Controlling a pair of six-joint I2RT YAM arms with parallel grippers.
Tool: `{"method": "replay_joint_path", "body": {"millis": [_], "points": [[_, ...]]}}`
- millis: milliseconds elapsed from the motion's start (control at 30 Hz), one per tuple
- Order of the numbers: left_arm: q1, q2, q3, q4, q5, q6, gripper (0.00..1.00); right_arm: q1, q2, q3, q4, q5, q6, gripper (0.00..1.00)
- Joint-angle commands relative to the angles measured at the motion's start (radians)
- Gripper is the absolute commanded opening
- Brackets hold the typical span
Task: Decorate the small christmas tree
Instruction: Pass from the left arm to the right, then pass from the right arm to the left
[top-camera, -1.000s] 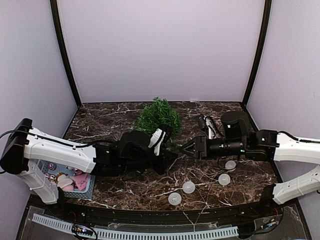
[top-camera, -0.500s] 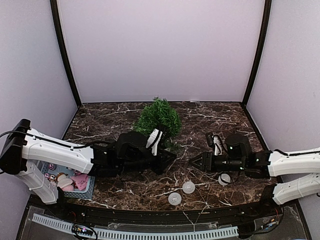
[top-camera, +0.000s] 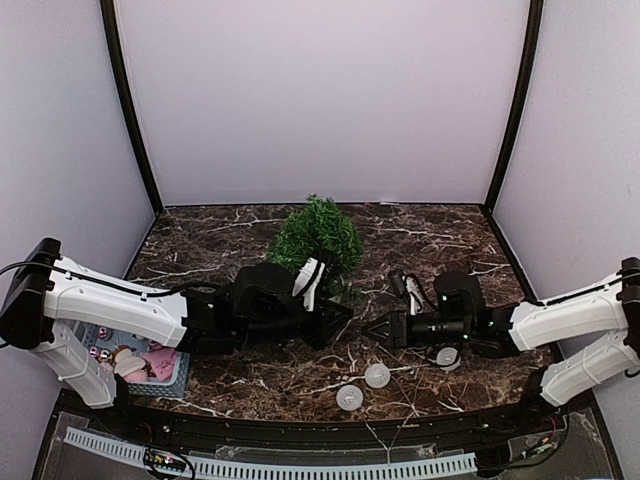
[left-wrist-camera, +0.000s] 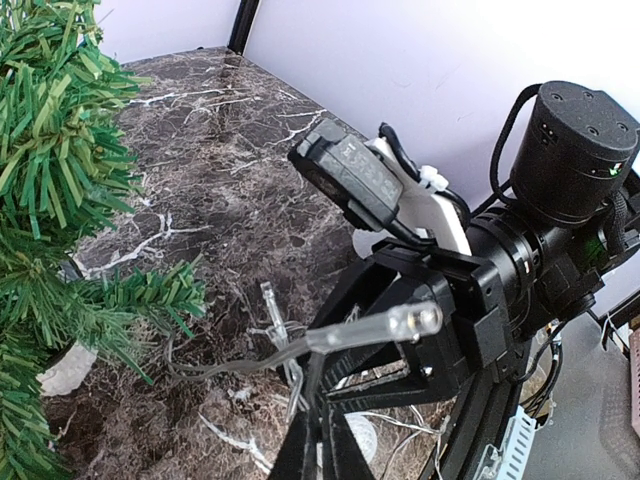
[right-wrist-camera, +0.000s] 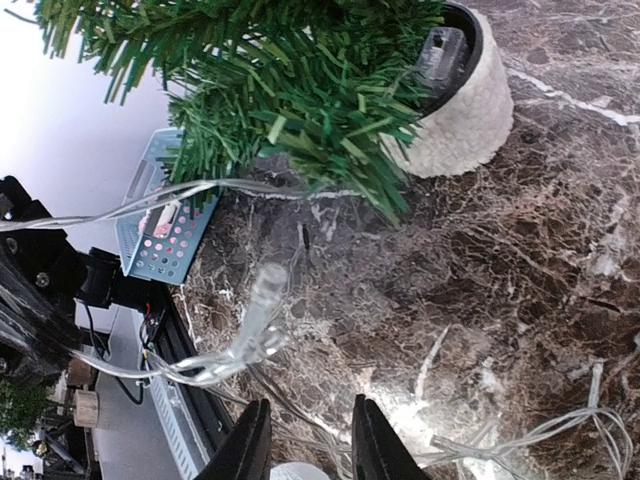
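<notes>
small christmas tree (top-camera: 318, 235) just behind left gripper (top-camera: 345, 313), clamped on light string (left-wrist-camera: 380, 325), right gripper (top-camera: 370, 331) facing tree, narrowly parted, nothing between

The top external camera looks down from above and behind the arm bases over the whole tabletop (top-camera: 200, 230). The left wrist camera sits close behind the left end effector (left-wrist-camera: 322, 440), facing the right arm (left-wrist-camera: 560, 200) just ahead. The right wrist camera looks closely past the right end effector (right-wrist-camera: 308, 445) toward the small christmas tree (right-wrist-camera: 280, 80), which all three views share.
</notes>
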Motion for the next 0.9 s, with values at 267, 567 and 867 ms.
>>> {"method": "replay_joint_path", "body": {"millis": [267,567,867], "points": [[0.011,-0.091,-0.042,-0.05,-0.07,-0.099,0.0,-0.018,-0.154,0.037,-0.167,0.256,0.042,0.0],[0.046,-0.112,-0.088,-0.061,-0.033,-0.157,0.0,-0.046,-0.326,0.119,-0.516,0.482,0.067,0.0],[0.052,-0.083,-0.048,0.014,0.125,-0.067,0.23,-0.047,-0.353,0.181,-0.55,0.423,0.02,0.0]]}}
